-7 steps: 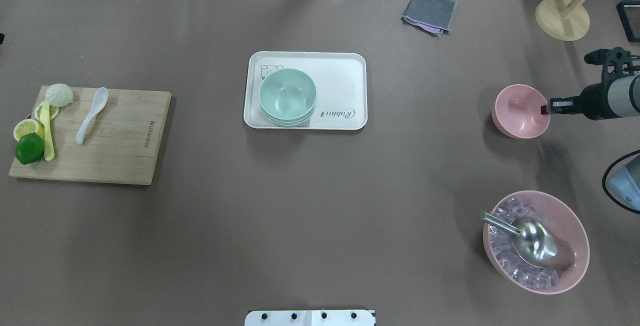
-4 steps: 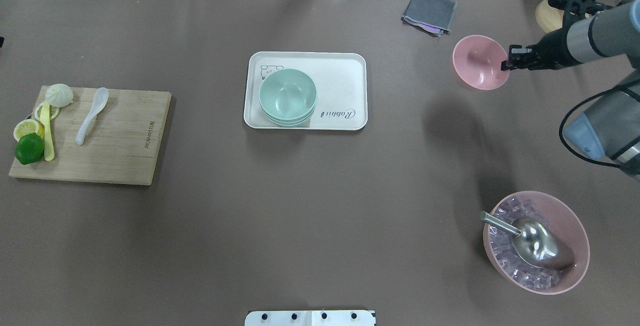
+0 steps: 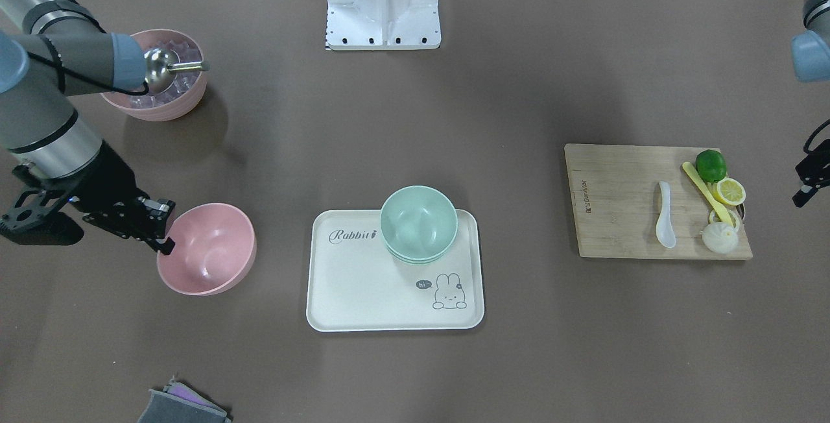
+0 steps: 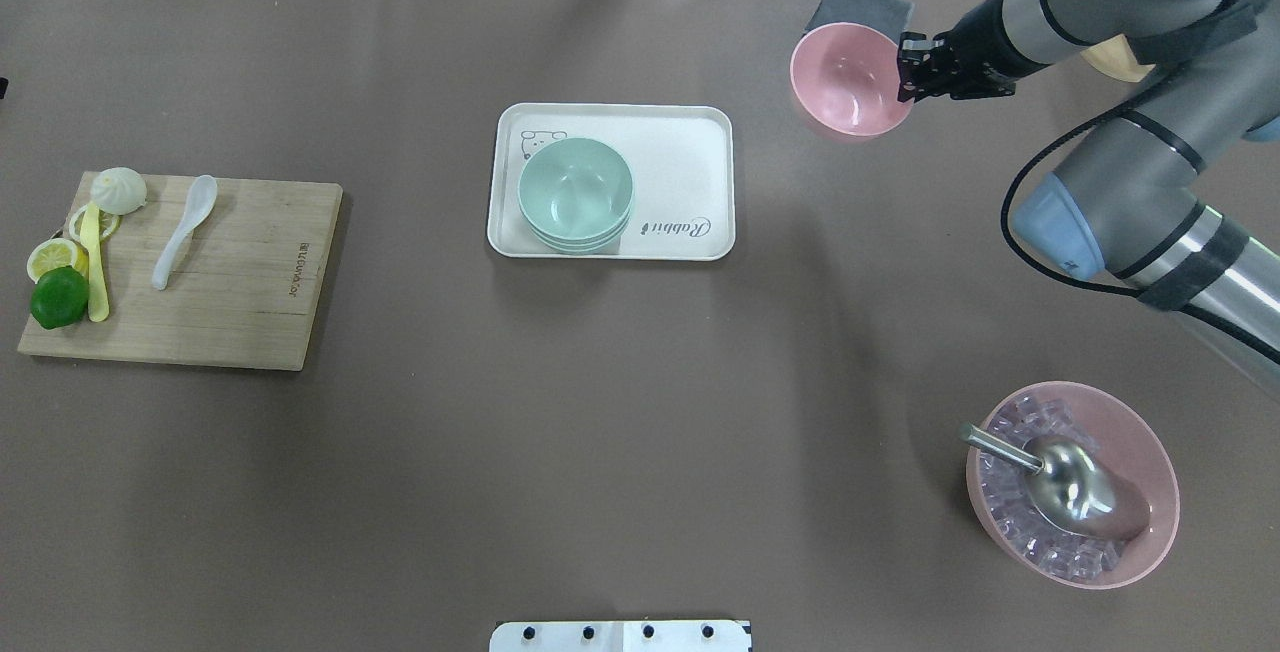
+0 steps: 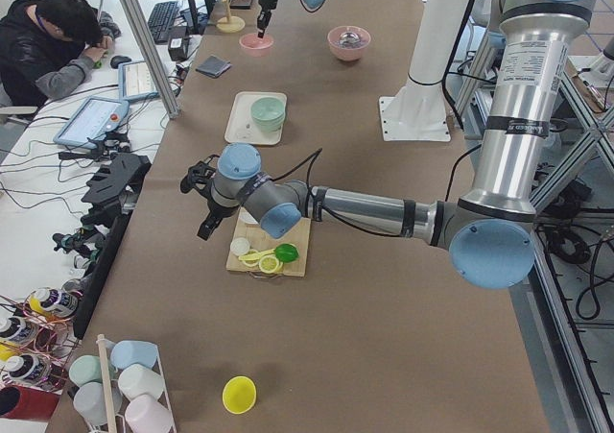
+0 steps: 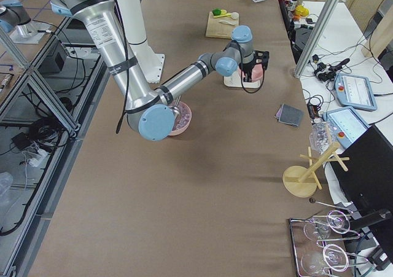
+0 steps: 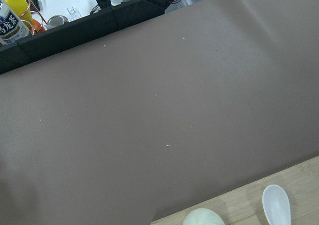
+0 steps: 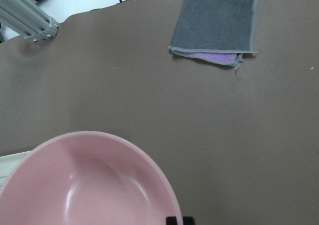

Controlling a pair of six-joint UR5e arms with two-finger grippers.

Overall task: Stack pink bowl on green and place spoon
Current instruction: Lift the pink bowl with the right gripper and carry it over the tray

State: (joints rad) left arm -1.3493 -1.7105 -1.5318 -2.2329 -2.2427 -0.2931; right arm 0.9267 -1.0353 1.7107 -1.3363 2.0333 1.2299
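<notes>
My right gripper [image 4: 908, 72] is shut on the rim of the small pink bowl [image 4: 850, 79] and holds it in the air, to the right of the tray and beyond it. The bowl also shows in the front view [image 3: 207, 257] and fills the bottom left of the right wrist view [image 8: 89, 185]. A stack of green bowls [image 4: 575, 192] stands on the white tray [image 4: 690, 152]. The white spoon [image 4: 183, 230] lies on the wooden cutting board [image 4: 250, 272] at the left. My left gripper [image 3: 807, 186] hovers beyond the board's outer edge; I cannot tell its state.
A large pink bowl of ice cubes [image 4: 1070, 482] with a metal scoop [image 4: 1060, 477] stands at the near right. A grey cloth [image 4: 858, 22] lies just behind the held bowl. A lime [image 4: 58, 297], lemon slices, a bun and a yellow utensil sit on the board.
My right gripper has lifted the pink bowl off the table and carried it left and toward the far edge, closer to the tray. Nothing else has moved.
</notes>
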